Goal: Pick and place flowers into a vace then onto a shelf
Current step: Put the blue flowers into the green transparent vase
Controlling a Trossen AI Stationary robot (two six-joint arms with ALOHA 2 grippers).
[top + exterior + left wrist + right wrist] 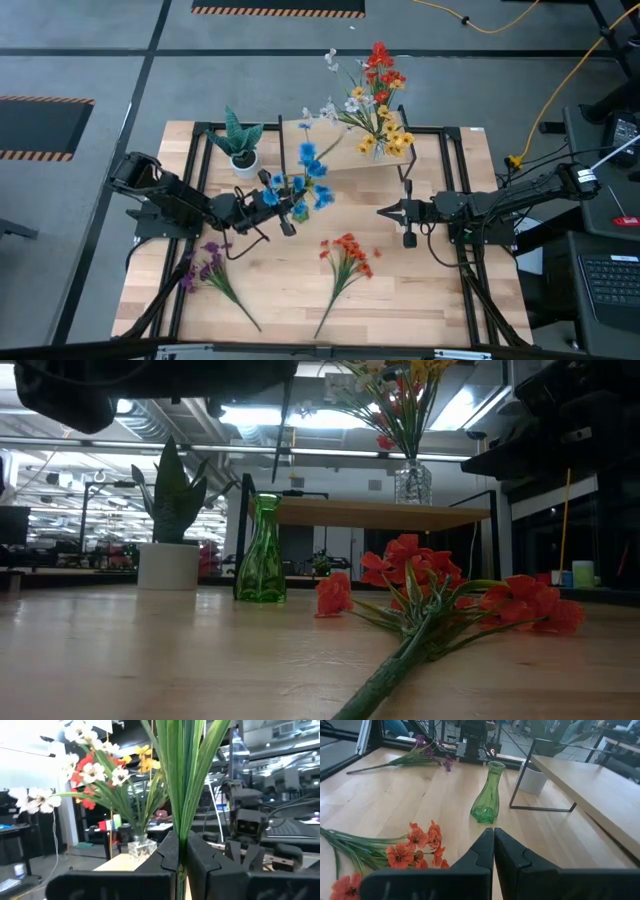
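My left gripper [283, 203] [179, 855] is shut on a blue-flowered sprig [311, 172], over the table's middle. The empty green glass vase [487, 795] [262, 550] stands upright on the table close by. My right gripper [383, 211] [493, 837] is shut and holds nothing; it hovers to the right of the vase, pointing at it. An orange sprig [345, 255] [420, 585] and a purple sprig [210, 265] lie flat on the near half of the table. The shelf [360, 155] [385, 513] stands at the far side and carries a clear vase of mixed flowers [380, 105]. My left gripper pinches the blue sprig's bundle of green stems [178, 827] between its two fingers. The fingers come level from the table's left and lie across the stems. The sprig is lifted clear of the table, and its stems and leaves rise past the fingers to the blossoms.
A spiky green plant in a white pot [240, 148] [170, 550] stands at the far left beside the shelf. Black frame rails [455, 215] run along the table's sides. Bare tabletop [420, 290] lies at the near right.
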